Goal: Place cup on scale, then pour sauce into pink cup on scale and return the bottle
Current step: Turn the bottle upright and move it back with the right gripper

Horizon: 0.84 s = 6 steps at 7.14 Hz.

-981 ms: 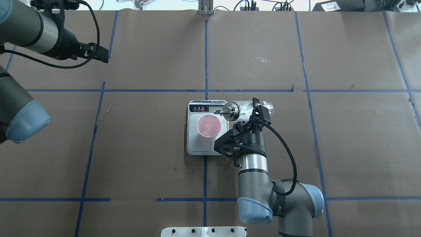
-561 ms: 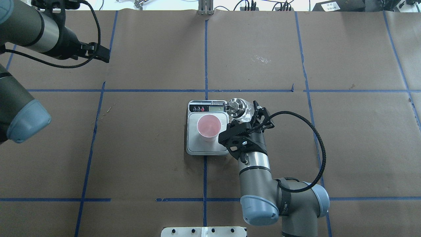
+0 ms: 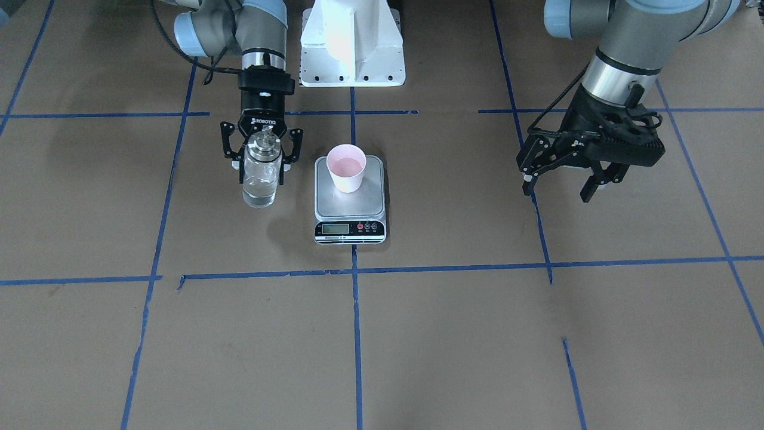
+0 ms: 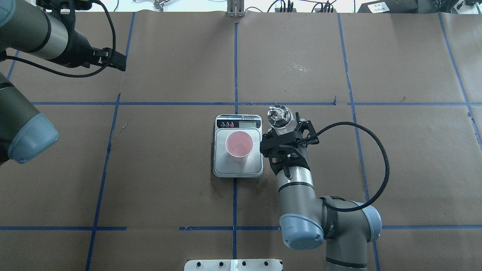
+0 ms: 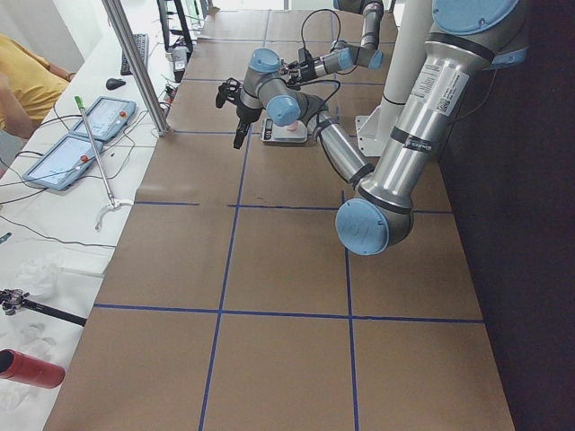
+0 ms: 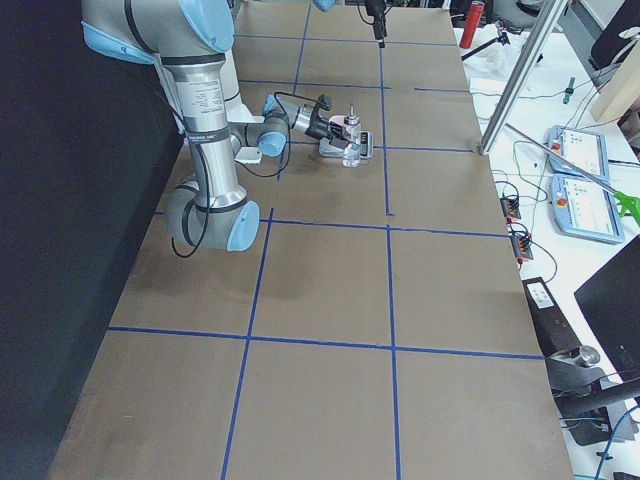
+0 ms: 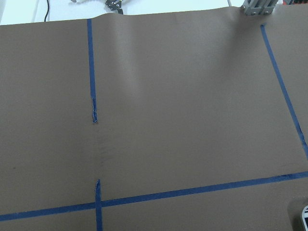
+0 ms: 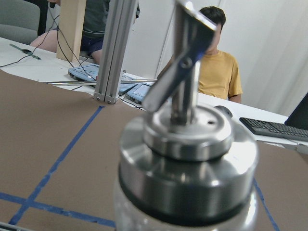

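Appearing upright front-on, bottle shows overhead only its spout.

the grey tubular right arm and grey left arm wear pale blue joint caps and polished silver wrist bands. the black two-finger right gripper bears white robotiq lettering; a ribbed black cable loops off its wrist.

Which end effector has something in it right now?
The right end effector, shut on the glass bottle beside the scale; the left end effector is open and empty.
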Motion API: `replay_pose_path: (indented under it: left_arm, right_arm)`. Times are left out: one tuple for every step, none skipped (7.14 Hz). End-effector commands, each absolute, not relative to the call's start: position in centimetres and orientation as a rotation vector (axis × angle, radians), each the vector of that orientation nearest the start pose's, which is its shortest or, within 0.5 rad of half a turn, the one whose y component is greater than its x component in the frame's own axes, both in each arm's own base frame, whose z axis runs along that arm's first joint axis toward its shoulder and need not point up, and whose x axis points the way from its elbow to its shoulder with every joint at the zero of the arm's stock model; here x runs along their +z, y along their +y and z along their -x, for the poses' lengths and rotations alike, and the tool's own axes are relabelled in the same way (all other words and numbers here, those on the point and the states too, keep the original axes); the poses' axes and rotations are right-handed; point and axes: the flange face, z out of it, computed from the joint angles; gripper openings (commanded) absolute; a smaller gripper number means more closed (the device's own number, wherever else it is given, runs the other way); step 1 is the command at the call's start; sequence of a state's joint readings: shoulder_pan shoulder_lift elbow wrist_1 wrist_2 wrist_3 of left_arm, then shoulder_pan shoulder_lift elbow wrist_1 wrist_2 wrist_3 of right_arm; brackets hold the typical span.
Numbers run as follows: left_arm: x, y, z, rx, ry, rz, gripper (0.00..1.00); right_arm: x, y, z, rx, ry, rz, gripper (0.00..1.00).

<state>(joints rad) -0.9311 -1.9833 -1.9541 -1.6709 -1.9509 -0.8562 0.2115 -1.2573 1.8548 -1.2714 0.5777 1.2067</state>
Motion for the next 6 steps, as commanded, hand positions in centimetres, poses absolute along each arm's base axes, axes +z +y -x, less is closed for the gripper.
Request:
replay_pose_path:
  left_arm:
    - [25.1, -52.2, -26.7, -0.032, 0.861, -0.410, 1.00]
    - [25.0, -52.2, -26.7, -0.032, 0.862, -0.409, 1.00]
    - [25.4, -52.2, -26.9, -0.028, 0.864, -0.401, 1.00]
    - [25.2, -52.1, -26.7, -0.023, 0.868, -0.406, 1.00]
    - [21.7, -49.8, -23.9, -0.028, 0.912, -0.473, 1.00]
    - [23.5, -50.6, -22.3, -0.065, 0.874, -0.458, 1.00]
  right_arm:
    - [31.8, -33.3, 46.7, 0.527, -0.682, -0.996, 0.00]
    - [34.4, -33.1, 45.7, 0.580, -0.693, -0.973, 0.00]
    - [35.1, -32.9, 44.9, 0.613, -0.733, -0.963, 0.00]
    - [36.8, -32.7, 44.3, 0.598, -0.708, -0.955, 0.00]
    - [37.1, -33.0, 44.1, 0.596, -0.710, -0.935, 0.00]
    - [37.0, -33.0, 44.0, 0.598, -0.712, -0.935, 0.00]
